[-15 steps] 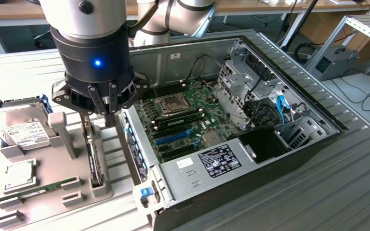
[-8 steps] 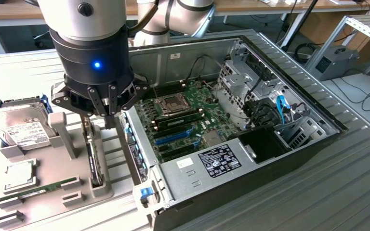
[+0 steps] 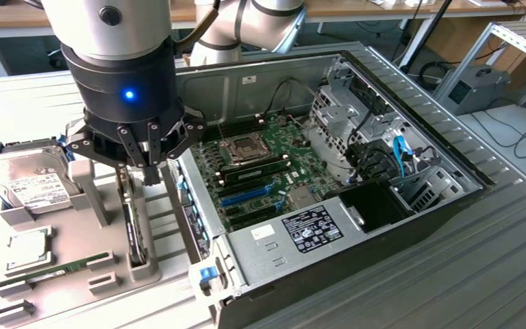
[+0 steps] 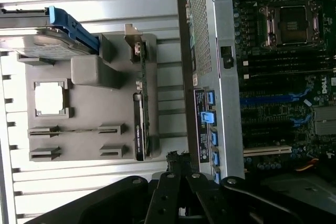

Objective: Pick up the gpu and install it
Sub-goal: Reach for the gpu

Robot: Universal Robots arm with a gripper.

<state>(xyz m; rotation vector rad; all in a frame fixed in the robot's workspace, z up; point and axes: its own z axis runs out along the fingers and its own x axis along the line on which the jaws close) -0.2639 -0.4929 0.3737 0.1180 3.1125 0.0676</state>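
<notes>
The gpu (image 3: 133, 229) stands edge-on, thin and dark, in a slot of the grey holder (image 3: 88, 184) at the exterior view's left. In the wrist view the gpu (image 4: 139, 129) is a narrow dark strip with a green edge in the grey holder (image 4: 97, 72). My gripper (image 3: 151, 177) hangs just above the card's far end, a little towards the case, fingers shut with nothing between them. Its black linkages (image 4: 178, 192) show in the wrist view. The open computer case (image 3: 427, 205) lies beside the holder, its motherboard (image 3: 263, 161) and blue slots (image 3: 244, 195) exposed.
On the holder lie a silver hard drive (image 3: 25, 181) with a white label, a square processor chip (image 3: 27, 250) and a long green RAM stick (image 3: 57, 269). The case's metal side wall (image 4: 210, 51) rises between the holder and the motherboard (image 4: 283, 77). Everything rests on a ribbed metal table (image 3: 482, 274).
</notes>
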